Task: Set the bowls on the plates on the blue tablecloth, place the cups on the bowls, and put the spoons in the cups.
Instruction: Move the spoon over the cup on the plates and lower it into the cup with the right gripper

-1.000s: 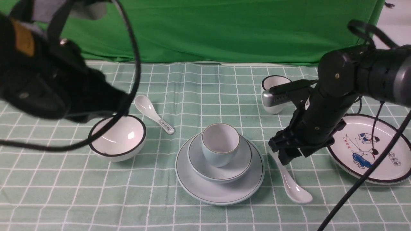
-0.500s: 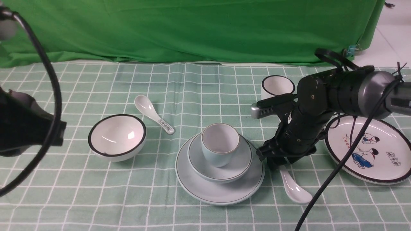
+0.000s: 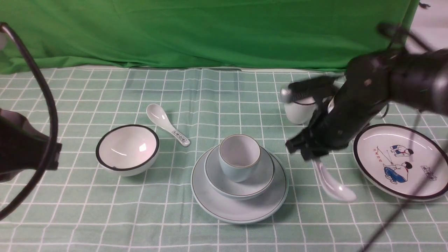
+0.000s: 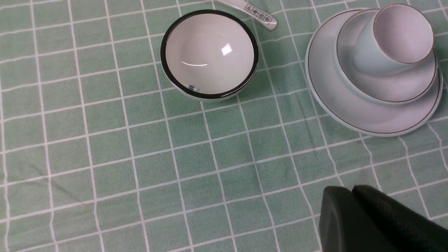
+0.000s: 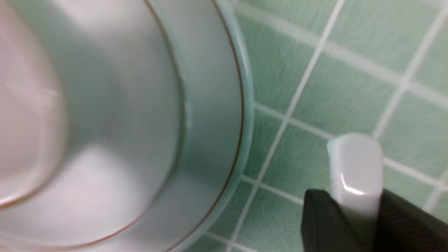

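Note:
My right gripper (image 3: 312,156) is shut on the handle of the plain white spoon (image 3: 336,188), which hangs tilted just above the blue tablecloth (image 3: 217,98). In the right wrist view the handle (image 5: 355,164) sticks out between the black fingers (image 5: 320,217), beside the pale blue plate (image 5: 213,105). That plate (image 3: 241,211) carries the pale blue bowl (image 3: 255,182) with the pale blue cup (image 3: 239,157) in it. The white bowl (image 3: 127,148), the patterned spoon (image 3: 168,129), the white cup (image 3: 297,112) and the cartoon plate (image 3: 400,161) lie apart. My left gripper (image 4: 351,191) is shut and holds nothing.
A green backdrop cloth (image 3: 224,31) hangs behind the table. The left arm (image 3: 21,150) and its black cable (image 3: 49,105) sit at the left edge. The right arm (image 3: 378,87) partly covers the white cup.
The right gripper has closed on the plain spoon's handle and lifted it off the cloth, up and to the right. The left arm has drawn back to the left edge.

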